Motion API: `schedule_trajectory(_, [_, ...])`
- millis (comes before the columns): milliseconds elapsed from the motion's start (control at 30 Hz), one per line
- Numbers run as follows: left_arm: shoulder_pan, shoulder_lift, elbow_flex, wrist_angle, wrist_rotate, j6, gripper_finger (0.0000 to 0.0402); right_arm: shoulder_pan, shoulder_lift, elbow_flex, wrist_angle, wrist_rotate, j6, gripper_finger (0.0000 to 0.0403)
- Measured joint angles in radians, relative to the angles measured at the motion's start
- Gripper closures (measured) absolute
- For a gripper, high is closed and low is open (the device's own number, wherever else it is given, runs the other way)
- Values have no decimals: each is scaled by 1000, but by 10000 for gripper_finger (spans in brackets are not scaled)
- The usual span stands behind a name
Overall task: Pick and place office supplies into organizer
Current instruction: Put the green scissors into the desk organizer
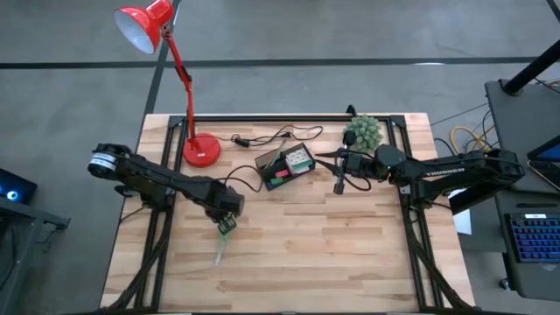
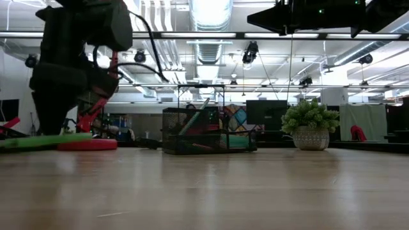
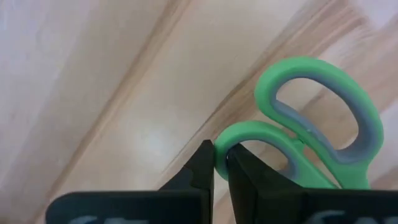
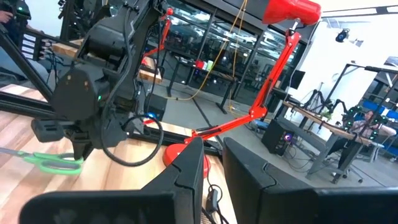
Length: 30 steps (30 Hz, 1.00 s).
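The left end effector point(image 3: 221, 168) is down at the table point(image 1: 306, 245), fingers nearly closed on one green loop of the scissors point(image 3: 311, 124), probably because the handle is the easiest part to pinch. The organizer point(image 1: 284, 166) lies ahead and to its right. Past it the right end effector point(image 1: 339, 179) waits, fingers a narrow gap apart and seemingly empty.

Organizer point(image 1: 285, 166) between lamp point(image 1: 200, 150) and plant point(image 1: 364, 132).
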Motion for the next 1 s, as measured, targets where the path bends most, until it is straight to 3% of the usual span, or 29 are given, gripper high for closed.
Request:
schedule_trajectory(233, [2,-60,43,-3,-118,16,399,0,0,0,0,0,-2,351])
schedule_trajectory(500, [2,-106,173,0,-410,26,399,0,0,0,1,0,-2,351])
schedule_trajectory(767, [1,-81,340,12,-876,131,399,0,0,0,1,0,1,351])
schedule_trajectory(1000, [2,-50,391,126,-1252,258,399,0,0,0,1,0,0,351])
